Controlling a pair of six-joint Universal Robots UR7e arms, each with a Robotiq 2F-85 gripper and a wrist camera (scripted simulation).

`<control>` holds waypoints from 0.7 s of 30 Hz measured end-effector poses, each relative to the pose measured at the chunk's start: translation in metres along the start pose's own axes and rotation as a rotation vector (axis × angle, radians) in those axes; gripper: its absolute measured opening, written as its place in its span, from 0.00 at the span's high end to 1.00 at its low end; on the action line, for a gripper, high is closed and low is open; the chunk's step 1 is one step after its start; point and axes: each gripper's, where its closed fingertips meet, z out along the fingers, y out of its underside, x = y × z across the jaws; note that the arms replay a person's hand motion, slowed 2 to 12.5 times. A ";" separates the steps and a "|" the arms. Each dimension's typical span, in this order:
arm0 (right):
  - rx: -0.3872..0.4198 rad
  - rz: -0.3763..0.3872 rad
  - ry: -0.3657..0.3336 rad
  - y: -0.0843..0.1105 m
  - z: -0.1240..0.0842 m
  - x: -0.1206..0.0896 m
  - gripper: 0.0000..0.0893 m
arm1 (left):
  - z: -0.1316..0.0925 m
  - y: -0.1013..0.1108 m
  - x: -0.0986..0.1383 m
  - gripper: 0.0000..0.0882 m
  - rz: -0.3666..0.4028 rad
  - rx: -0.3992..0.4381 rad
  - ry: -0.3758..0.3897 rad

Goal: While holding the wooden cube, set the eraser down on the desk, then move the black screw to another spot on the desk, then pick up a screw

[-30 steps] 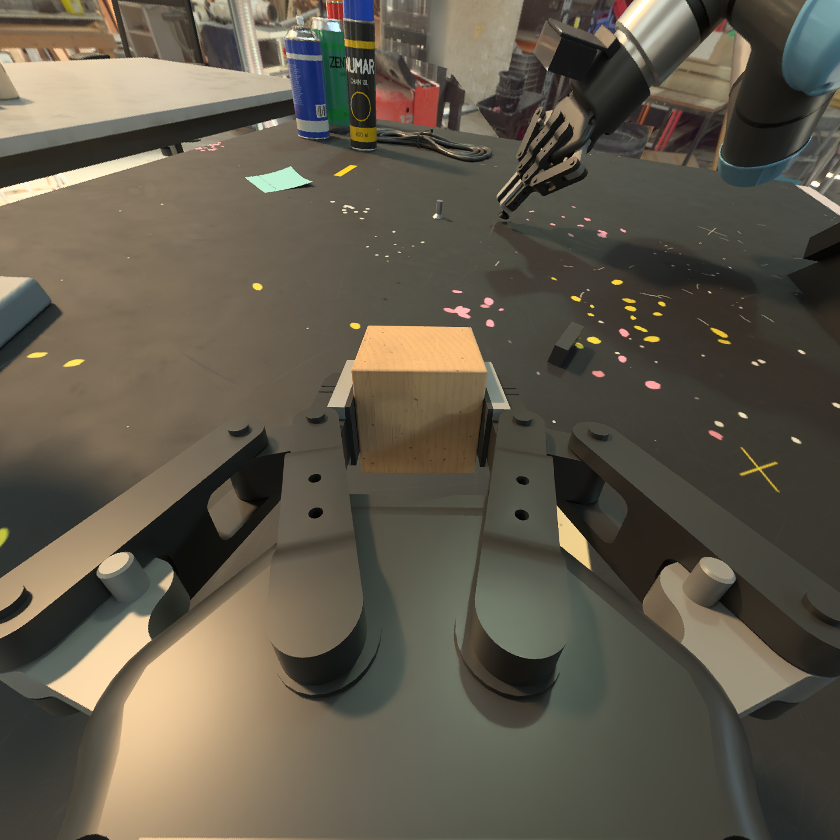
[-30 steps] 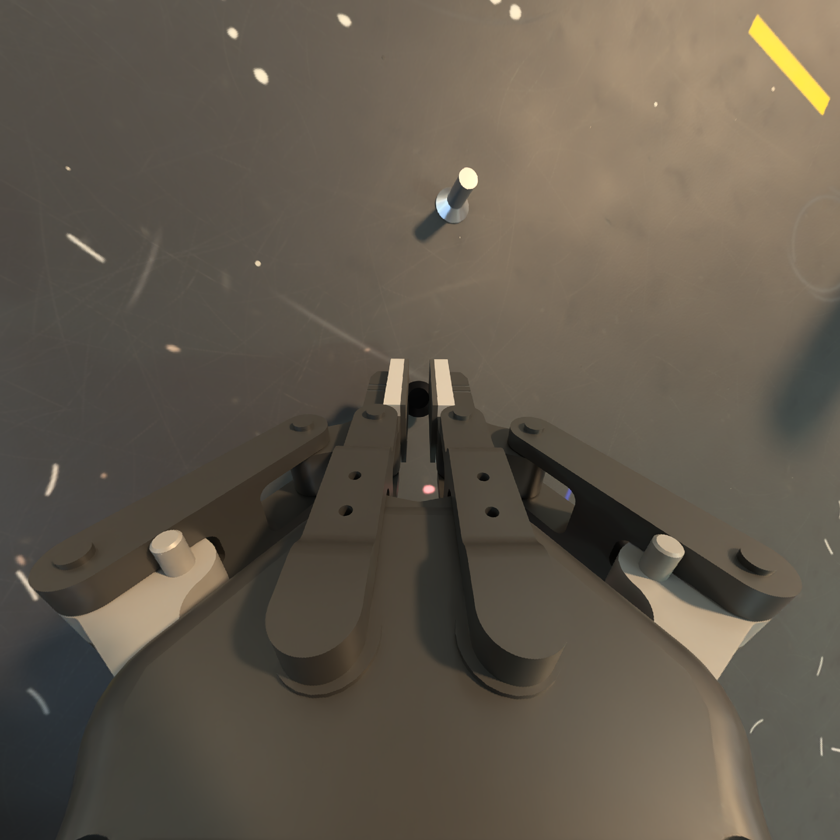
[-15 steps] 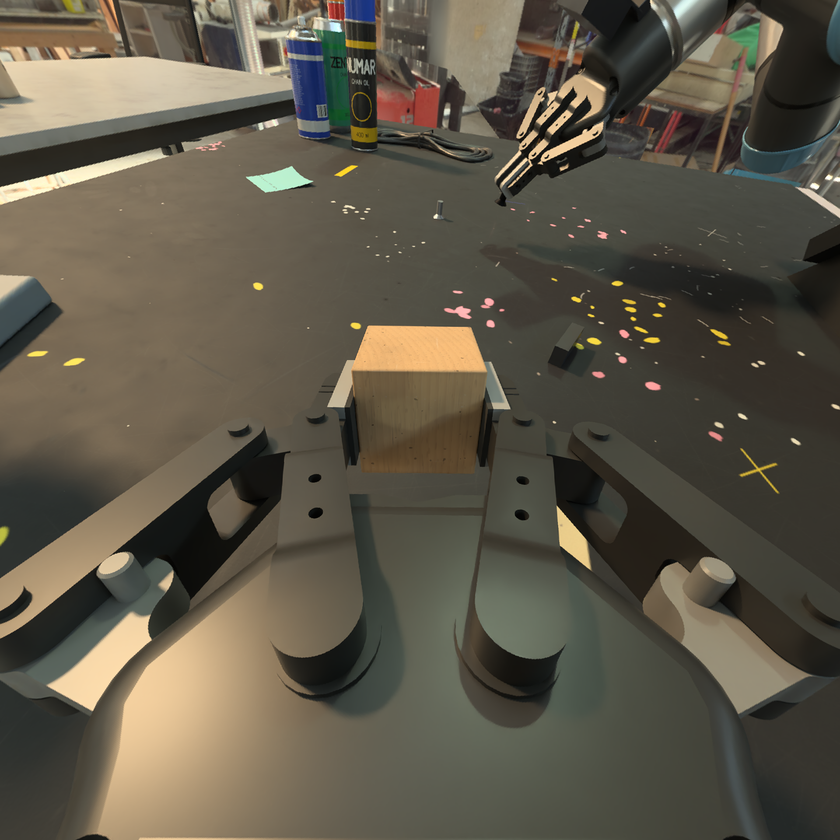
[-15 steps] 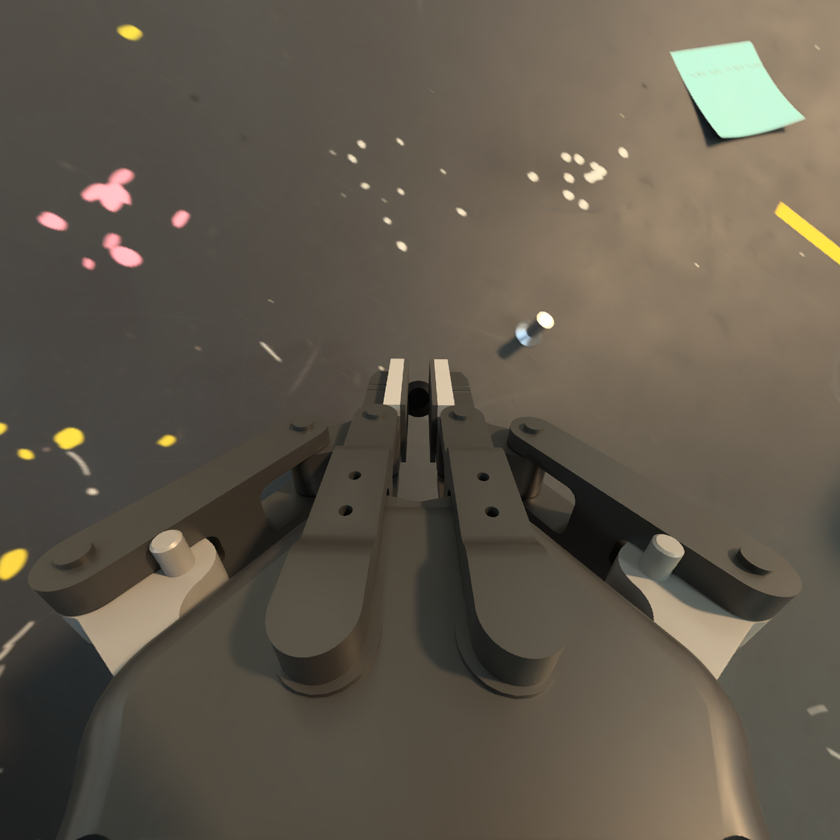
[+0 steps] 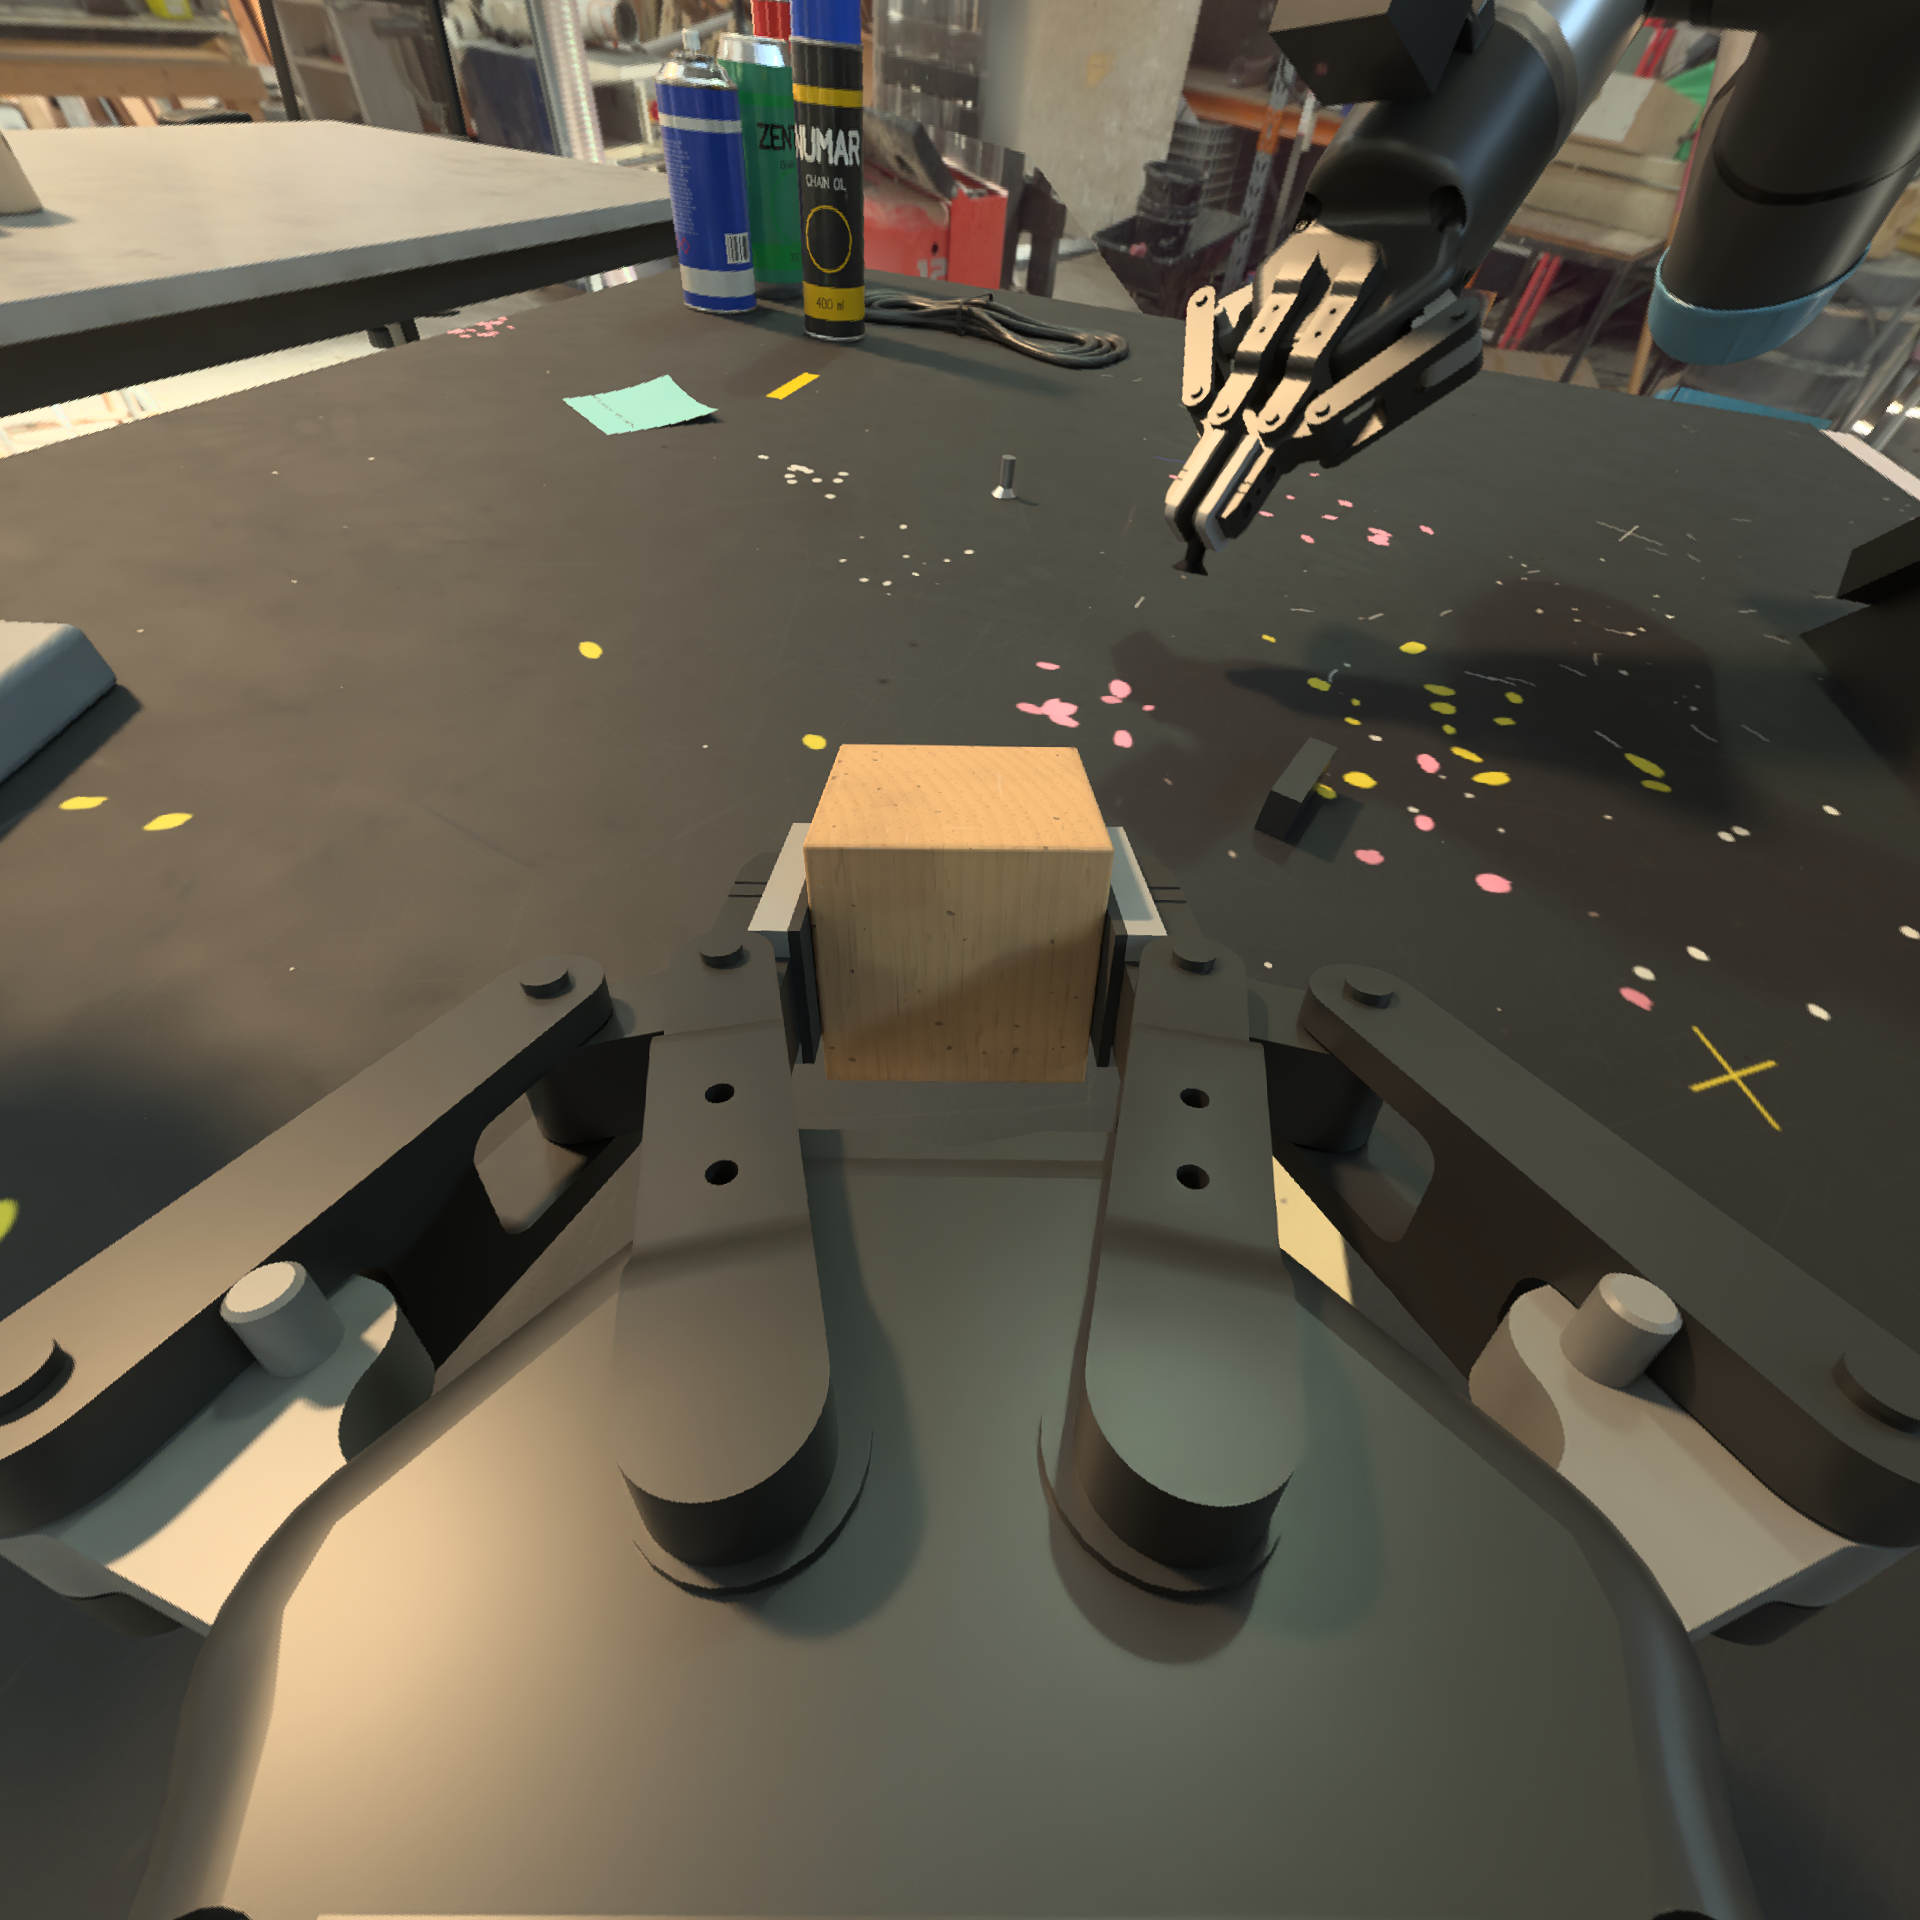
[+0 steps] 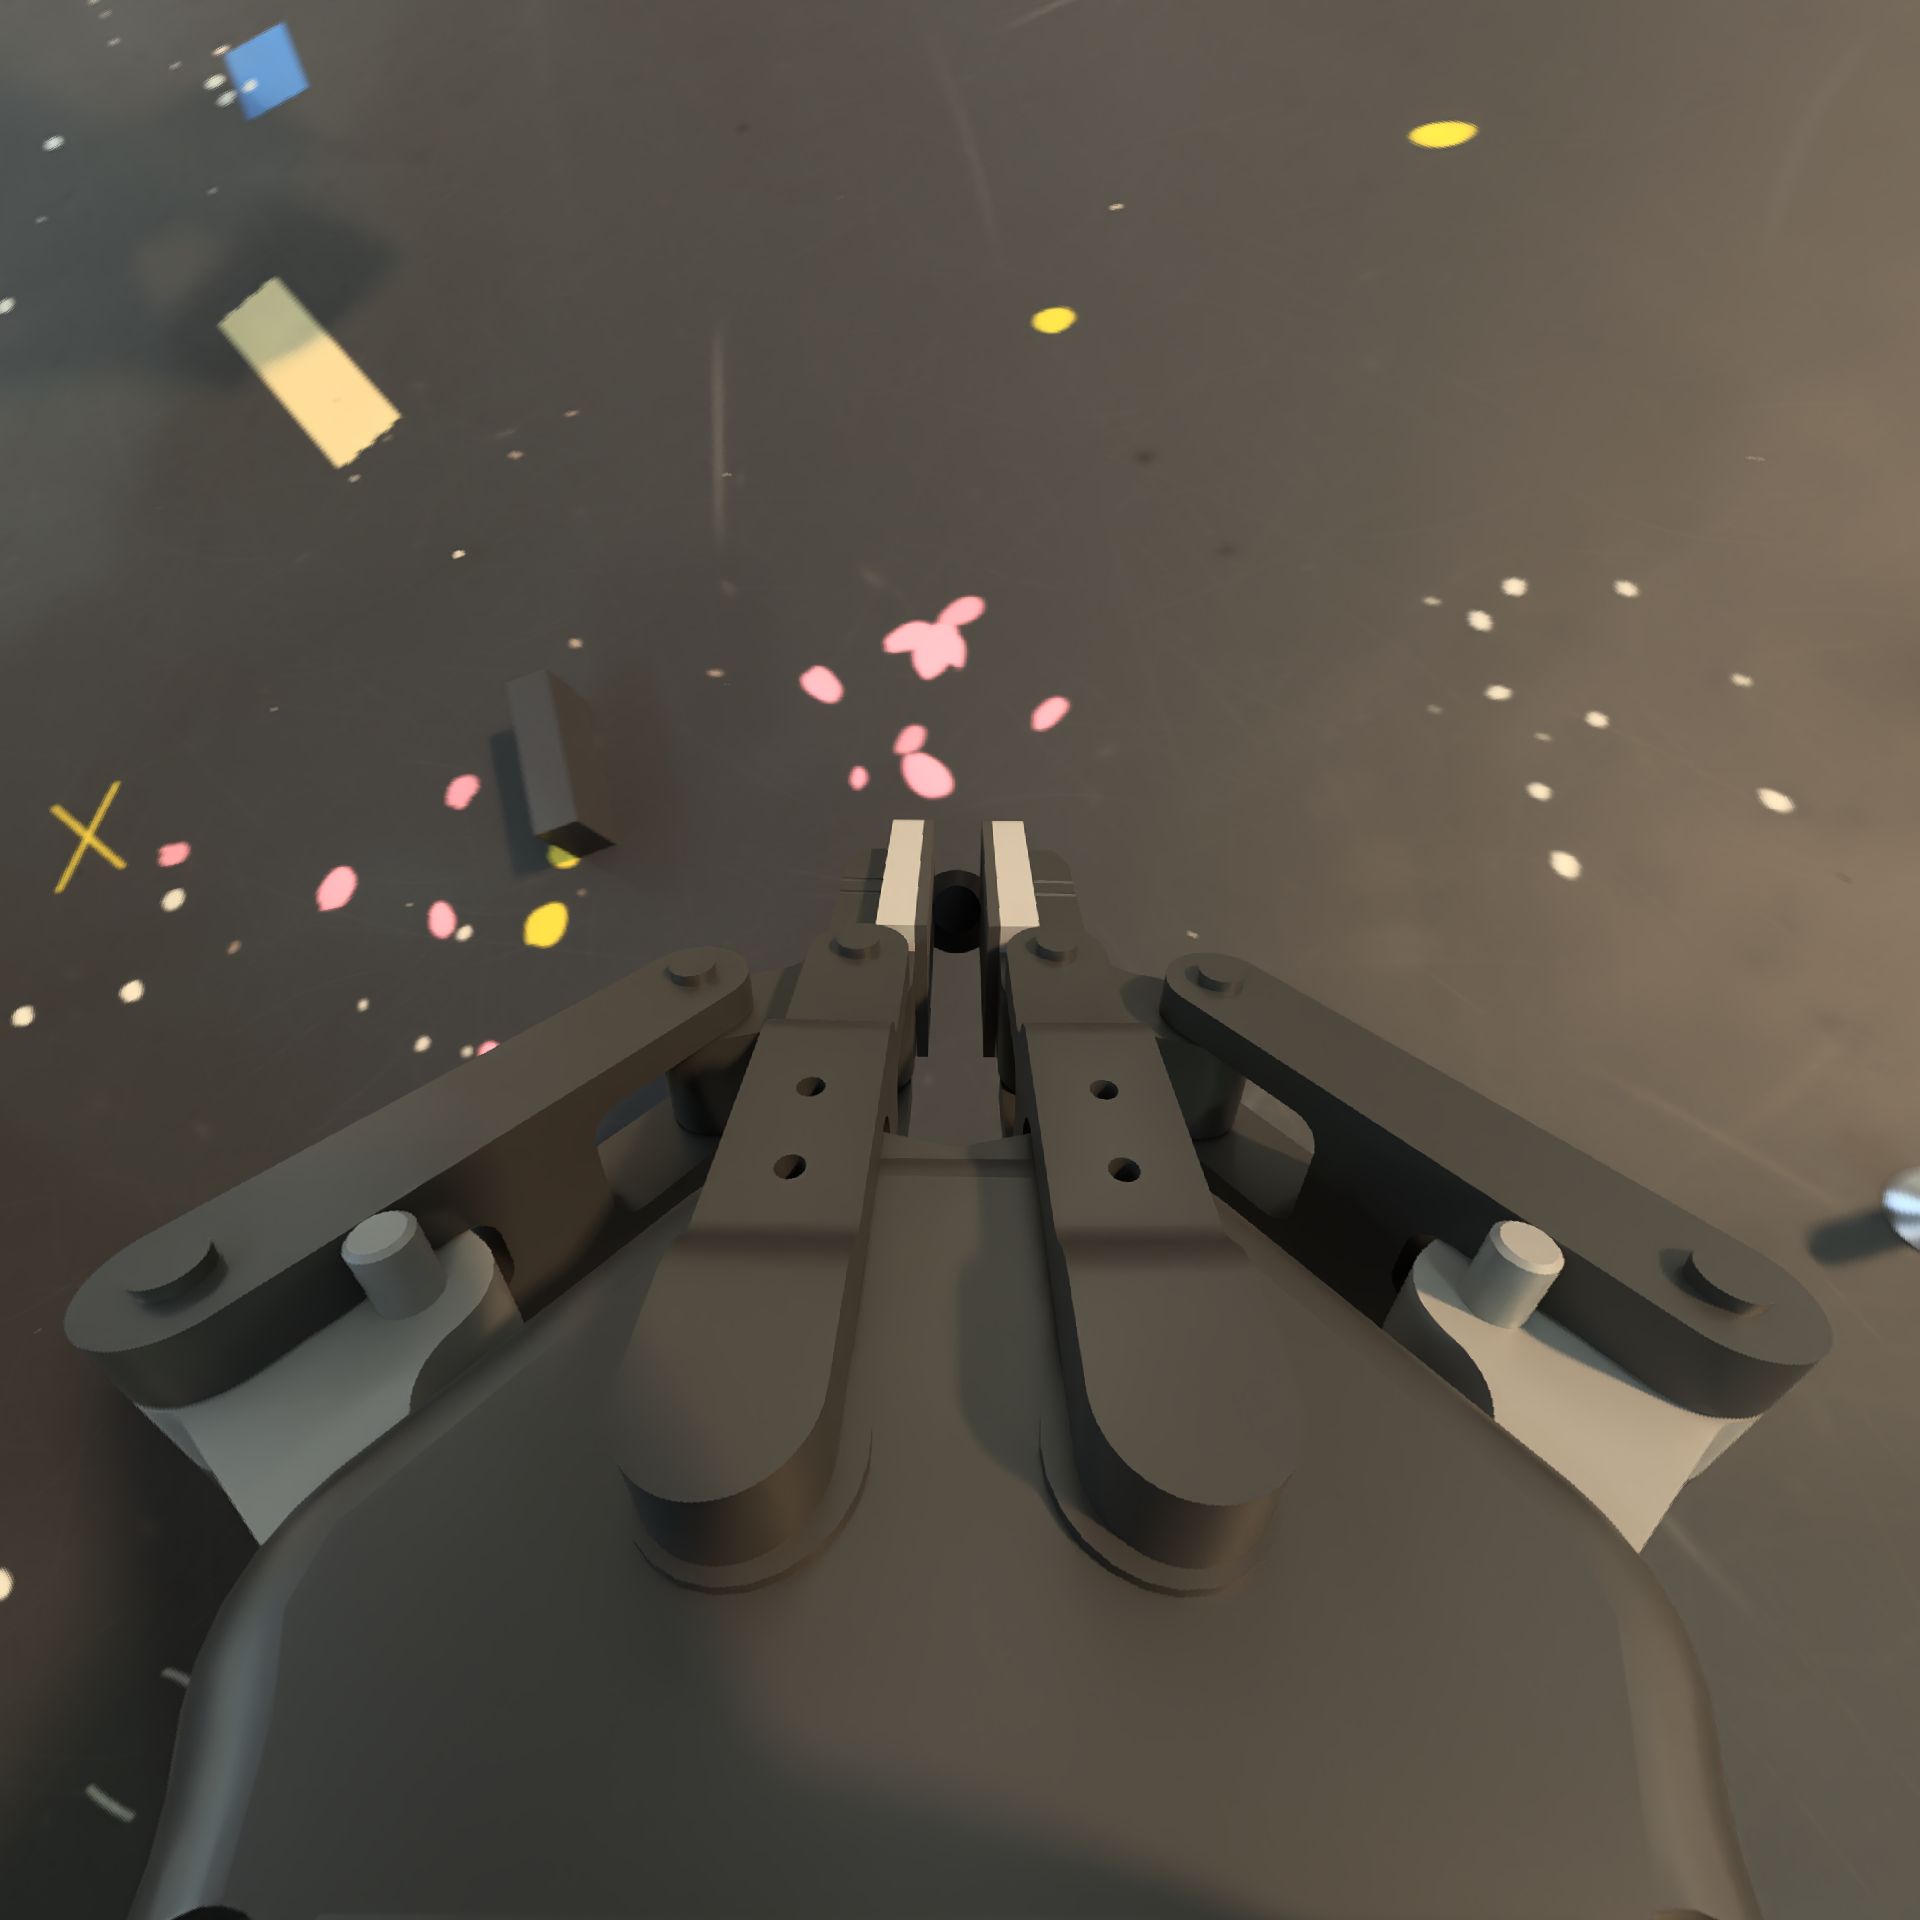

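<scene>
My left gripper [image 5: 956,896] is shut on the wooden cube [image 5: 954,935] and holds it just above the dark desk [image 5: 416,727]. My right gripper [image 6: 956,871] is shut on the black screw [image 6: 956,912], which points down at the desk. In the left wrist view the right gripper [image 5: 1205,530] hangs at the far right with the black screw [image 5: 1193,561] at its tip. The dark eraser [image 5: 1294,800] lies on the desk right of the cube; it also shows in the right wrist view [image 6: 556,764]. A silver screw [image 5: 1004,478] stands head down, left of the right gripper.
Three spray cans [image 5: 769,156] and a coiled cable [image 5: 997,327] stand at the desk's far edge. A green sticky note [image 5: 639,403] lies far left. A grey object [image 5: 42,675] sits at the left edge. The silver screw [image 6: 1901,1216] is at the right wrist view's right edge.
My right gripper has carried the black screw away from the silver screw and toward the eraser and the pink spots. The left gripper and the cube have not moved.
</scene>
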 end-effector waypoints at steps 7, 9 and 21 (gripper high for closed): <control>-0.040 -0.065 -0.100 -0.005 0.018 -0.032 0.91 | 0.000 0.000 0.000 0.55 -0.001 0.000 0.000; -0.048 -0.085 -0.118 -0.006 0.022 -0.039 0.91 | 0.000 0.000 0.000 0.55 -0.001 0.000 0.000; -0.124 -0.179 -0.199 0.001 0.041 -0.071 0.91 | 0.000 0.001 0.000 0.55 -0.001 -0.004 0.000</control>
